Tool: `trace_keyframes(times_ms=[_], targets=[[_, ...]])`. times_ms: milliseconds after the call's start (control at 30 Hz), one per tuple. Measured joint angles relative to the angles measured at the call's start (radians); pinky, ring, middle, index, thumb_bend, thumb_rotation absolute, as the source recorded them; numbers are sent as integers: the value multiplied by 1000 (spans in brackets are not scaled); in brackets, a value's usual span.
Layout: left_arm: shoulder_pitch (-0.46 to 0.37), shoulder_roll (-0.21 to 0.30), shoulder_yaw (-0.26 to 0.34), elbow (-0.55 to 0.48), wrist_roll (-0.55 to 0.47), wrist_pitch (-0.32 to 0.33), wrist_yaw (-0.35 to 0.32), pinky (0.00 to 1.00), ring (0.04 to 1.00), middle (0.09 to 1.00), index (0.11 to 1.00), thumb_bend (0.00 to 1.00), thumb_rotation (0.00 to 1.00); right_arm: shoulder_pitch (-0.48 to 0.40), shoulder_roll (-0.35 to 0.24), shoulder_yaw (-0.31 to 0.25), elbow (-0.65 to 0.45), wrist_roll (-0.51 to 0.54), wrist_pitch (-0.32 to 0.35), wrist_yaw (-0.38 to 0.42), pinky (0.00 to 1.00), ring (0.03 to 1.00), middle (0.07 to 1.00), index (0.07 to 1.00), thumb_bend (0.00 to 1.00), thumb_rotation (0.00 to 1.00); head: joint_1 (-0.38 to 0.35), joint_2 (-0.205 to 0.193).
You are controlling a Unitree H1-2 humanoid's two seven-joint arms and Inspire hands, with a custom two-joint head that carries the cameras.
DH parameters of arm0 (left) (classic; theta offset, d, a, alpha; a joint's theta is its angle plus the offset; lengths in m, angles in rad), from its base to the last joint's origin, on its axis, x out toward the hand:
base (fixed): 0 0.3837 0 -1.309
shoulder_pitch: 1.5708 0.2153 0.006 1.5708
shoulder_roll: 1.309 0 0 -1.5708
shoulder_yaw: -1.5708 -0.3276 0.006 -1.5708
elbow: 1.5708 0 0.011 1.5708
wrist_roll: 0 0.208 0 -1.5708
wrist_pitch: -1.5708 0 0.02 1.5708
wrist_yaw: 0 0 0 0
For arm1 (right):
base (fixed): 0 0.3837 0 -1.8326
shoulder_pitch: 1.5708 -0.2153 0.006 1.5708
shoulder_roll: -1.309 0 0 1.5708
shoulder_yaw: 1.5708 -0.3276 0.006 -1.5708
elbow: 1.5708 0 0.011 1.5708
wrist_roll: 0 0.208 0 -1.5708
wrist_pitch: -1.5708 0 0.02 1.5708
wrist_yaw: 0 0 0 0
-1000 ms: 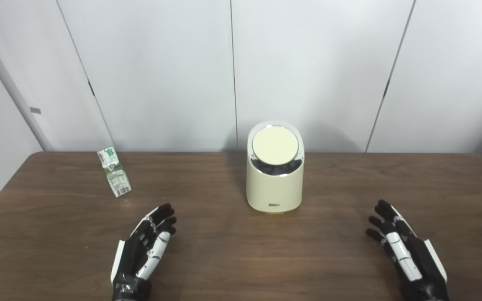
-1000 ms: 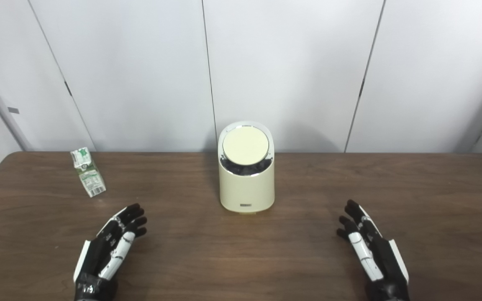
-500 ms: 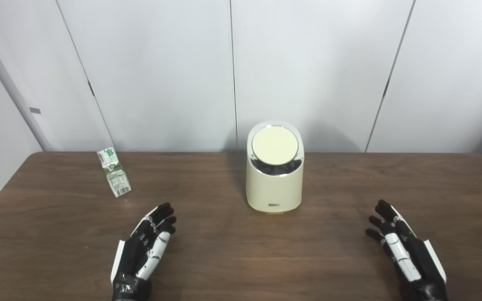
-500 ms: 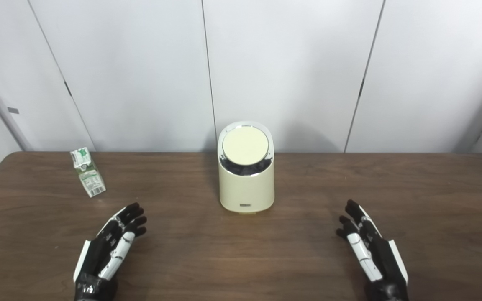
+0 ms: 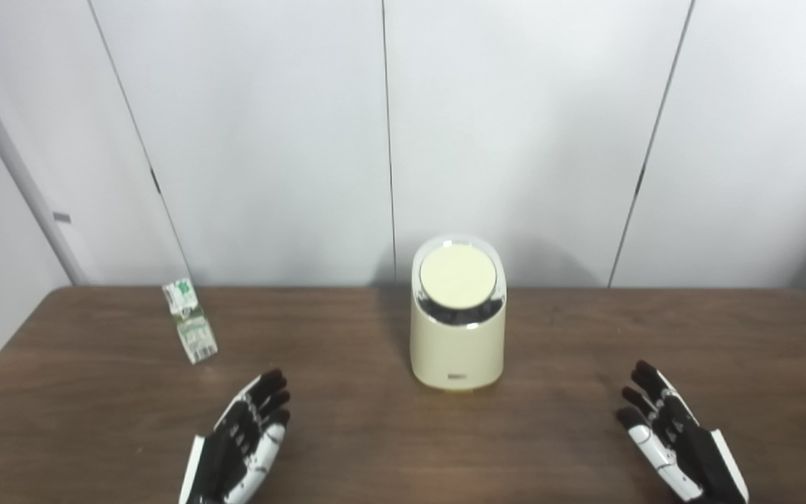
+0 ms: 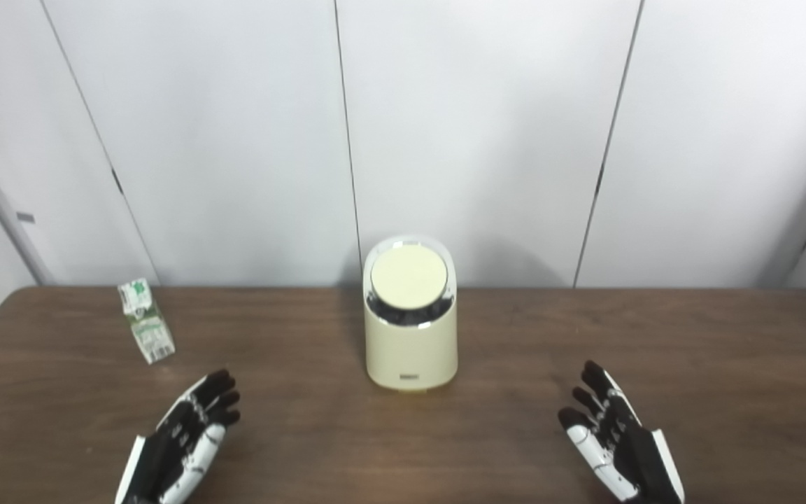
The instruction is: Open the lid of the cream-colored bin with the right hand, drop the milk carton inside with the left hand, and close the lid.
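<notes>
The cream-colored bin [image 5: 457, 343] stands upright at the middle of the brown table, its round lid [image 5: 458, 274] shut and tilted toward me. A small green-and-white milk carton [image 5: 190, 332] lies on the table at the far left; it also shows in the right eye view [image 6: 146, 330]. My left hand [image 5: 242, 441] is held open and empty above the table near the front edge, below and right of the carton. My right hand [image 5: 676, 444] is moving, open and empty, above the table at the front right, well apart from the bin.
The brown table [image 5: 557, 420] runs across the whole view, its far edge against a white panelled wall [image 5: 515, 126]. Bare tabletop lies between my hands and the bin, and to the bin's right.
The whole picture has shifted down, so the camera has tilted up. The bin and carton have not moved. The right hand has turned a little on its edge.
</notes>
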State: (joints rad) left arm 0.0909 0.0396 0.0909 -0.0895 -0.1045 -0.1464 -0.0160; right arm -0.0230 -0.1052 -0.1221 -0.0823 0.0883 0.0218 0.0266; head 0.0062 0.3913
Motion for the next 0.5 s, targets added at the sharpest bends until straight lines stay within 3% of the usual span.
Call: trace_keyframes(times_ms=[133, 333, 500], targets=[[0, 0, -3, 2, 9, -6, 1, 848, 860, 869, 862, 280, 271, -68, 1, -6, -5, -5, 18, -24, 784, 890, 936, 916, 747, 378, 0, -22], [-2, -3, -6, 2, 20, -6, 6, 841, 854, 864, 861, 276, 246, -140, 1, -5, -11, -17, 20, -40, 808, 919, 952, 918, 791, 330, -5, -34], [-1, -4, -7, 2, 22, -6, 6, 843, 856, 865, 866, 276, 253, -169, 4, 8, -10, -48, 19, -52, 789, 889, 942, 906, 811, 343, -8, -29]])
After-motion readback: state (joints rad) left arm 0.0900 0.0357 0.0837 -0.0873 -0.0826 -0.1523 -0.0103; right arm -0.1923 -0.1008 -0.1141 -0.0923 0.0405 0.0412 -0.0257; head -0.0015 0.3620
